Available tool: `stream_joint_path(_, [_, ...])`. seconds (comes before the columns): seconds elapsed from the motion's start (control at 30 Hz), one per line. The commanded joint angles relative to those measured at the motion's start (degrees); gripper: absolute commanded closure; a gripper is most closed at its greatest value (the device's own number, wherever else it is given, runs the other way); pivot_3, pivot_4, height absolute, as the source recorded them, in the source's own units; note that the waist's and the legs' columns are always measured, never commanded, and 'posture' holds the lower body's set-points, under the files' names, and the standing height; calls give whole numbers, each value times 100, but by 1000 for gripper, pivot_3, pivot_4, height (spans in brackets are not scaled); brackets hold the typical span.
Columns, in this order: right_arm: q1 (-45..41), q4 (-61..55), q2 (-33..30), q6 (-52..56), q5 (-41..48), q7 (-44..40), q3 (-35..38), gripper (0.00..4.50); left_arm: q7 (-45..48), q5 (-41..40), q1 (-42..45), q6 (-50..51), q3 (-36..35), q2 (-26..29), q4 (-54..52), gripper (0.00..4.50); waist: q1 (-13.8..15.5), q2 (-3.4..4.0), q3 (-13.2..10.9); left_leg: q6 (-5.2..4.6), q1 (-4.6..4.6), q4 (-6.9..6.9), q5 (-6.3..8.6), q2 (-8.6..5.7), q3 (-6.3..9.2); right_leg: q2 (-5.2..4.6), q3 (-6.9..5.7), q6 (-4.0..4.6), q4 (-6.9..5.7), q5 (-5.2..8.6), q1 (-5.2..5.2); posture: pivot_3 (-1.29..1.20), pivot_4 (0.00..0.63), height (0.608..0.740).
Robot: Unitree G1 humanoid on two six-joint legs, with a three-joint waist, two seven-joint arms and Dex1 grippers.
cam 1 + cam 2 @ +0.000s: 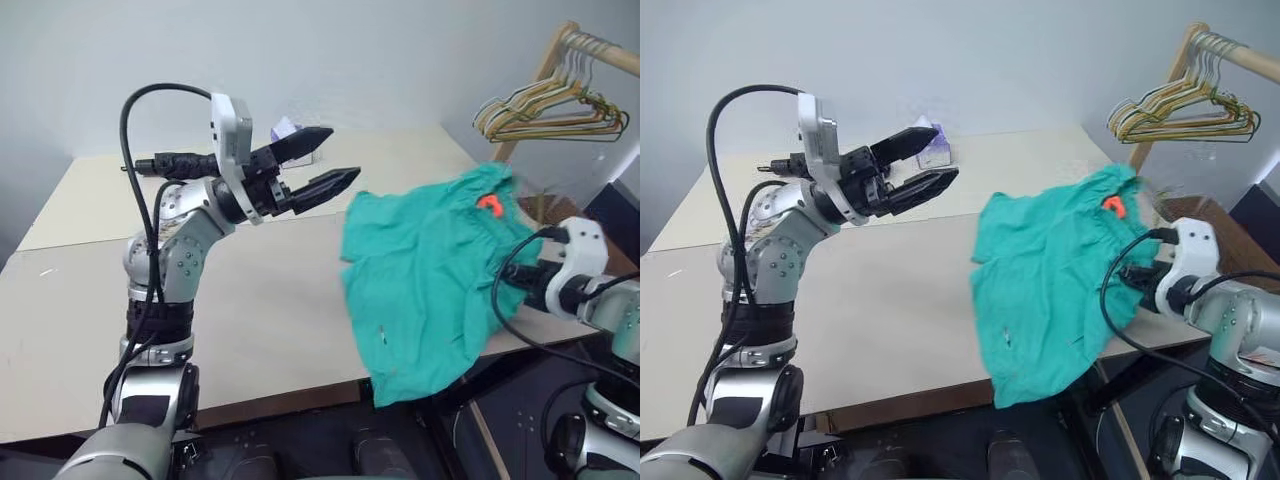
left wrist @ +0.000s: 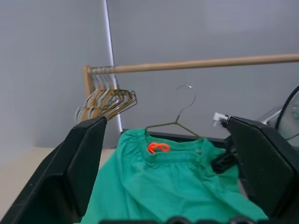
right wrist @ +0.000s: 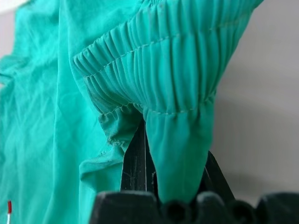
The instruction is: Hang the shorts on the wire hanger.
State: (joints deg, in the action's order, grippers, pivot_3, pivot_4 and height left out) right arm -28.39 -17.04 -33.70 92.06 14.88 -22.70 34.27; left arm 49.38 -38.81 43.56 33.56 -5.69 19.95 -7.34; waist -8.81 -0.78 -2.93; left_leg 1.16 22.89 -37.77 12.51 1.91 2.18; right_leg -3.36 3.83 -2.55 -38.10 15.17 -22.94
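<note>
The shorts (image 1: 430,280) hung in the air over the bench's (image 1: 260,310) right edge, lifted by the gathered waistband, with the orange patch (image 1: 488,204) near the top and the legs drooping past the bench front. The right gripper (image 3: 163,186) was clamped on a fold of that waistband (fabric bunched between its fingers). The hanger's (image 2: 180,119) hook and shoulders rose just behind the waistband, in front of a wooden rail (image 2: 201,64). A bunch of hangers (image 1: 550,108) hung from that rail. The left gripper (image 1: 320,165) hovered above the bench, left of the shorts, jaws spread wide and empty.
</note>
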Motion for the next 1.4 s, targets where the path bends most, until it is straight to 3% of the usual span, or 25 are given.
stream_joint_path(0.03, [-706,268,-233,44,-248,553,475,4500,-172,-241,-22,84,-87,-1,-359,20,-52,13,7,0,-7,3,0,0,-4,0,4,0,2,0,6,-189,14,740])
stream_joint_path(0.2, [-1680,1152,-539,44,-500,1060,884,4500,-224,-264,-48,-7,-63,21,-397,20,-156,14,8,-1,-81,53,0,-3,-17,0,12,-1,31,6,68,-185,13,740])
stream_joint_path(0.57, [-3523,3375,-1025,-103,-1083,2046,2154,4500,-185,-191,-103,-159,-26,109,-410,20,-182,17,9,0,-92,76,0,-2,-37,-1,31,0,41,6,69,-166,14,740])
stream_joint_path(0.93, [-3851,4763,-1471,-1015,-1132,2950,3069,4500,-121,-150,-99,-231,53,186,-396,20,-157,21,7,0,-90,82,0,-3,-48,-3,38,0,53,6,69,-161,16,740])
stream_joint_path(1.23, [-3613,5202,-1643,-1390,-871,3089,2849,4500,-95,-131,-104,-252,105,206,-419,20,-161,21,7,0,-90,82,0,-3,-53,-3,41,-1,60,7,71,-165,17,740])
stream_joint_path(1.4, [-3400,4679,-1383,-1187,-710,3061,2700,3068,-108,-142,-137,-246,120,231,-469,0,-173,22,7,0,-91,83,0,-3,-56,-3,45,-2,59,7,71,-163,16,740])
